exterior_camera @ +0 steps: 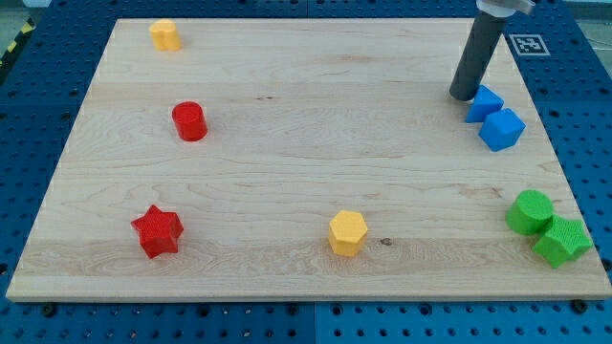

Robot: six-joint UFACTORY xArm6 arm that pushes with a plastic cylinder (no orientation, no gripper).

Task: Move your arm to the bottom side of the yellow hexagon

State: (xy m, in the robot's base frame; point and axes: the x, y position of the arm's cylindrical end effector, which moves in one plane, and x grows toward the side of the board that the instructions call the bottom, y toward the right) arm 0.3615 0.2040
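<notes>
The yellow hexagon (348,232) lies near the view's bottom, a little right of the middle of the wooden board (287,162). My tip (463,96) rests on the board at the upper right, far above and to the right of the hexagon. It stands just left of a blue block (485,102).
A second blue block (502,129) lies next to the first. A green cylinder (529,211) and a green star-like block (561,241) sit at the lower right edge. A red star (157,231), a red cylinder (189,121) and a small yellow block (165,35) lie on the left.
</notes>
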